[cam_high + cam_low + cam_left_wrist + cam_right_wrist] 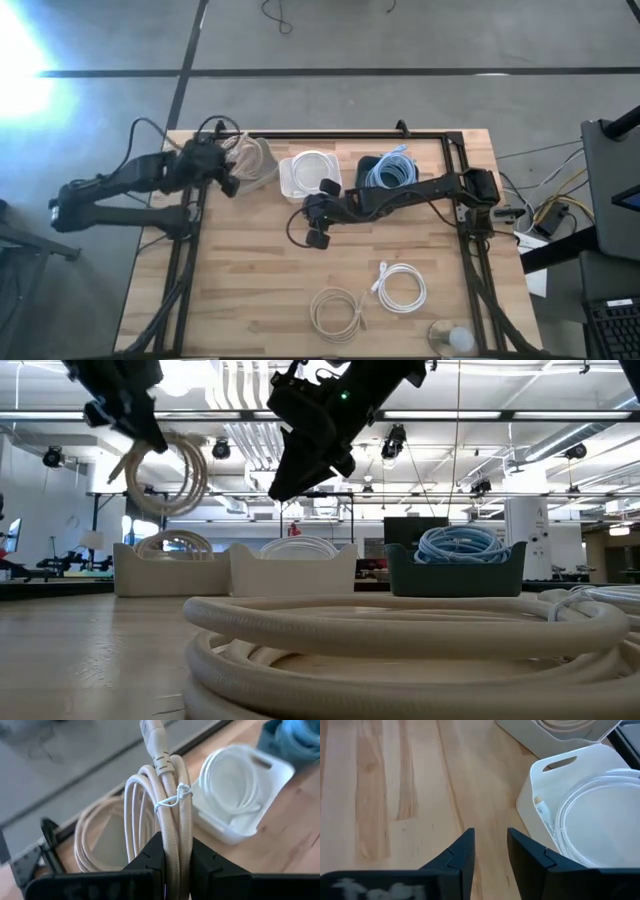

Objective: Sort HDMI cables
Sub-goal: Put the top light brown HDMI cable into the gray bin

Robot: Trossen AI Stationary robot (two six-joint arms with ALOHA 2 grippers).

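Wooden table (pixel 250 280) holds three far bins (pixel 310 172), each with coils, seemingly sorted by colour. The left gripper (pixel 172 860) clamps a beige cable (pixel 172 820) above the left bin. The right gripper (pixel 490 850), empty and parted, hovers beside the white bin. Near-side beige coil (pixel 337 310) and white coil (pixel 402 287) remain.

It is a big robot lab: a wooden table (pixel 250 270) on a gray concrete floor (pixel 400 40), long ceiling lights (pixel 520 430), and a computer keyboard (pixel 612 325).
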